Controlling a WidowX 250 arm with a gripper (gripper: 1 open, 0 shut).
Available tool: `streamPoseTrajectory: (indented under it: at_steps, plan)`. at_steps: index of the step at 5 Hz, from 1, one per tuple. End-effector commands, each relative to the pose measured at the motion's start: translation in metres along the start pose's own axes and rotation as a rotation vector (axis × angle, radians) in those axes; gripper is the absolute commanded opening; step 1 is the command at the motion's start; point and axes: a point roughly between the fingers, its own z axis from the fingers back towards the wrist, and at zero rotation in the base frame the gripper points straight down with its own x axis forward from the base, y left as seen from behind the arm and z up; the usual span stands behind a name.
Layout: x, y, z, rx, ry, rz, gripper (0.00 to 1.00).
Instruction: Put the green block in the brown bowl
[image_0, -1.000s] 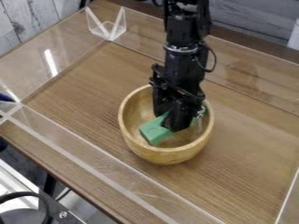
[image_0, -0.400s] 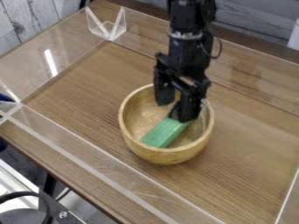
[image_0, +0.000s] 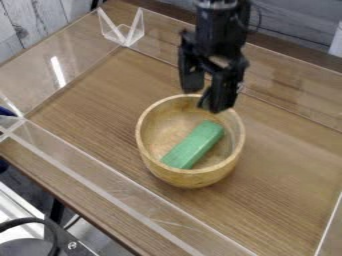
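Note:
The green block (image_0: 193, 146) lies flat inside the brown bowl (image_0: 158, 165), slanted from lower left to upper right on the pale bowl floor. My gripper (image_0: 210, 88) hangs above the bowl's far rim, clear of the block. Its black fingers (image_0: 222, 90) stand apart and hold nothing, so the gripper is open. The arm rises from it toward the top of the view.
The bowl sits on a wooden tabletop (image_0: 94, 100) fenced by low clear plastic walls (image_0: 80, 185). A clear plastic bracket (image_0: 123, 28) stands at the back left corner. The table's front edge drops off at the lower left.
The gripper let go of the green block, opened, and rose up and slightly back out of the bowl. The block now rests flat in the bowl.

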Motion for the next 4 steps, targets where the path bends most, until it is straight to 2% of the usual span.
streamPoseTrajectory:
  at_steps: [1, 4]
  plan:
    - [0.005, 0.001, 0.016, 0.034, -0.075, 0.005, 1.0]
    - [0.011, 0.003, -0.001, 0.045, -0.091, 0.02, 1.0]
